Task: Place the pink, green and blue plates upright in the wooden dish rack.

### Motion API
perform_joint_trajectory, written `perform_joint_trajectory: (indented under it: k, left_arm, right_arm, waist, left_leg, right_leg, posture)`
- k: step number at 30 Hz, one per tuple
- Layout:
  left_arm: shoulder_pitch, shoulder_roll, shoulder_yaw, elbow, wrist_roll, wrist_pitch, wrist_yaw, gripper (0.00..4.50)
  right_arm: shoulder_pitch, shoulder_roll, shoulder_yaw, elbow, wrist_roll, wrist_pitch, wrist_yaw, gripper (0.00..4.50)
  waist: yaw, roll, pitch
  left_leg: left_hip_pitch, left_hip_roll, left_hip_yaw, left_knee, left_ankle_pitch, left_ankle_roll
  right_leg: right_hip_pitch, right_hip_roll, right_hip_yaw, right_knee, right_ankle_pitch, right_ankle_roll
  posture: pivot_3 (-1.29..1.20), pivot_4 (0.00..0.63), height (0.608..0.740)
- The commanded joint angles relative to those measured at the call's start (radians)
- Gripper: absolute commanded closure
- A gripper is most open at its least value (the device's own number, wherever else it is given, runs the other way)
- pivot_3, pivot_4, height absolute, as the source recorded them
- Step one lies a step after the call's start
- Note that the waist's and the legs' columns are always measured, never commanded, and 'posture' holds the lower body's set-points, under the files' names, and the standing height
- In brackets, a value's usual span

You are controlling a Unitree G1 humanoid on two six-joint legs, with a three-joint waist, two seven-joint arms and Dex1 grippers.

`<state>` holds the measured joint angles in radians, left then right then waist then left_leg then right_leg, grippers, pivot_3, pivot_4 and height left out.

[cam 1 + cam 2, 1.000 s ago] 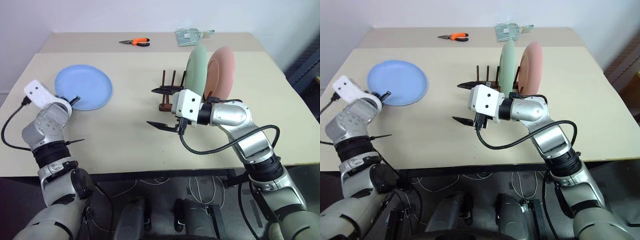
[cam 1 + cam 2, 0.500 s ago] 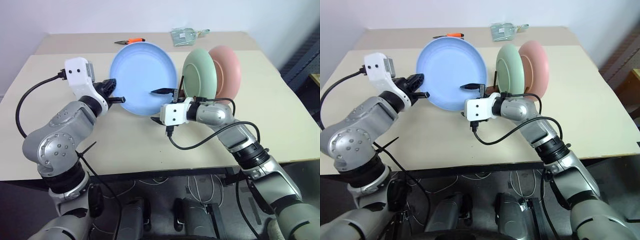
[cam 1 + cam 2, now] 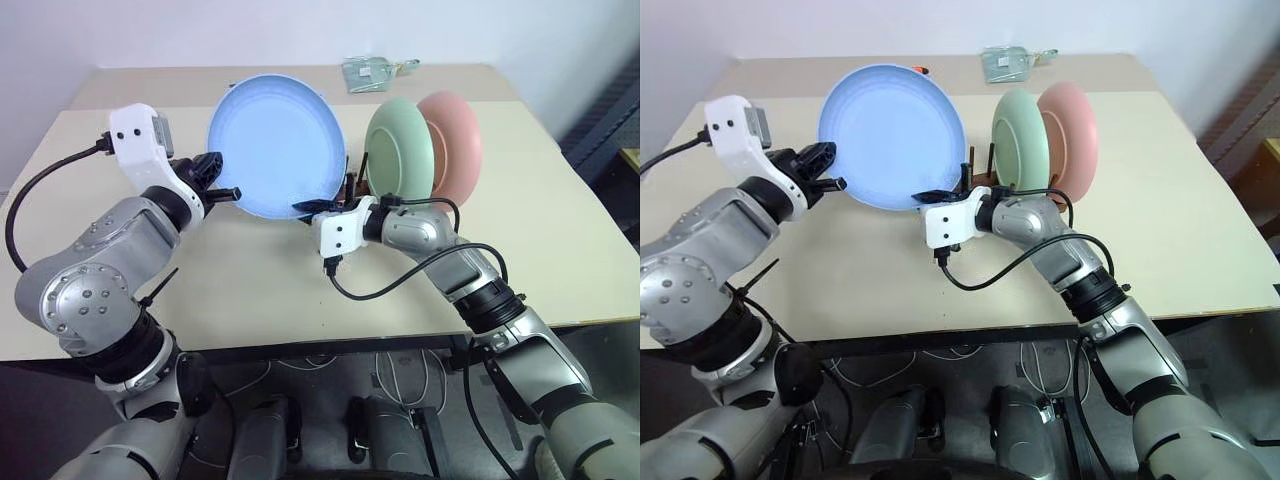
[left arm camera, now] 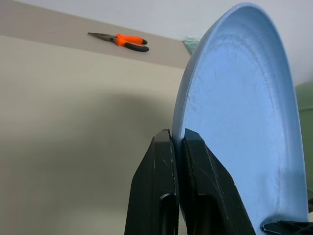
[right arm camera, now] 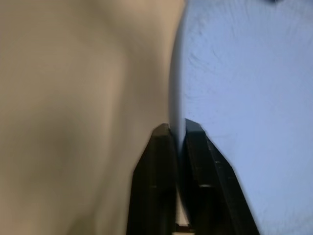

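The green plate (image 3: 398,148) and pink plate (image 3: 452,143) are already racked; the blue plate (image 3: 277,145), grasped by the left pincer (image 3: 222,185) and right pincer (image 3: 312,208), is left

A beige table (image 3: 560,230) carries everything. At its far edge lie orange-handled pliers (image 4: 120,40), jaws closed, flat on the top. Well apart from them, also at the far edge, sits a pale green packet (image 3: 375,71), perhaps a clear bag of small parts.
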<state>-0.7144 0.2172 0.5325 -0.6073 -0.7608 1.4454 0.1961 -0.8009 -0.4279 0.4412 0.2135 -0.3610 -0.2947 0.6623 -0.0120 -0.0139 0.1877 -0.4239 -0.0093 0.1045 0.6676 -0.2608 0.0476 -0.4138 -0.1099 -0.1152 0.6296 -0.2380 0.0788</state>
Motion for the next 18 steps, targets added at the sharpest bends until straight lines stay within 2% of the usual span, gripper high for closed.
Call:
perform_joint_trajectory:
  k: [1,3,6,8,11,14,16,18]
  left_arm:
    - [-0.025,0.004,-0.019,-0.018,-0.006,-0.019,-0.024,4.50]
    - [-0.028,0.001,-0.017,-0.018,-0.005,-0.040,-0.026,4.50]
    - [-0.072,-0.029,0.070,0.003,-0.020,-0.141,0.002,3.56]
    - [-0.119,0.003,0.150,0.046,-0.004,-0.239,0.022,2.65]
    - [-0.091,0.159,0.141,0.114,0.106,-0.348,-0.009,1.19]
    - [0.041,0.312,0.052,0.167,0.211,-0.452,-0.105,1.19]
    - [0.113,0.351,0.011,0.174,0.225,-0.499,-0.173,1.19]
    - [0.295,0.405,-0.112,0.135,0.254,-0.586,-0.337,1.19]
  right_arm:
    - [-0.027,-0.001,-0.047,-0.036,0.004,-0.011,-0.022,4.47]
    - [-0.037,0.001,-0.050,-0.037,-0.007,-0.029,-0.038,4.47]
    - [-0.055,0.006,-0.056,-0.035,-0.012,-0.050,-0.050,4.50]
    - [-0.073,0.008,-0.067,-0.034,0.008,-0.067,-0.045,4.50]
    - [-0.099,0.028,-0.120,-0.056,0.123,-0.035,-0.005,4.50]
    - [-0.114,0.060,-0.229,-0.155,0.412,0.170,0.105,4.50]
    - [-0.119,0.068,-0.289,-0.216,0.560,0.325,0.147,4.50]
    - [-0.122,0.044,-0.435,-0.318,0.949,0.690,0.153,4.50]
  waist:
    - [-0.001,0.000,0.000]
    - [-0.002,0.000,0.000]
    - [-0.002,0.000,0.000]
    - [-0.002,-0.001,0.001]
    - [-0.011,0.000,0.001]
    - [-0.010,0.000,0.001]
    - [-0.002,0.000,0.001]
    - [0.004,0.000,0.001]
  left_leg:
    - [0.000,0.000,0.000,0.000,0.000,0.000]
    - [0.000,0.000,0.000,0.000,0.000,0.000]
    - [0.000,0.000,0.000,0.000,0.000,0.000]
    - [0.000,0.000,0.000,0.000,0.000,-0.001]
    - [0.002,0.001,0.000,-0.001,0.001,-0.001]
    - [0.004,0.002,0.001,-0.004,0.001,-0.002]
    - [0.004,0.003,0.001,-0.004,0.001,-0.002]
    - [0.003,0.003,-0.001,-0.002,0.001,-0.002]
  right_leg:
    - [0.000,0.000,0.000,0.000,0.000,0.000]
    - [0.000,0.000,0.000,0.000,0.000,0.000]
    - [0.000,0.000,0.000,0.000,0.000,0.000]
    - [0.000,0.000,0.000,0.000,0.000,0.000]
    - [0.000,0.002,0.001,0.000,0.000,0.000]
    - [0.000,0.005,0.002,0.001,-0.001,-0.001]
    - [0.001,0.006,0.001,0.001,0.000,-0.001]
    - [0.003,0.006,0.001,0.000,0.000,-0.001]
  posture:
    - [0.00,0.150,0.740]
    - [0.00,0.150,0.740]
    - [0.00,0.150,0.740]
    - [0.00,0.150,0.740]
    - [0.00,0.150,0.740]
    - [0.00,0.150,0.740]
    - [0.00,0.150,0.740]
    - [0.00,0.150,0.740]
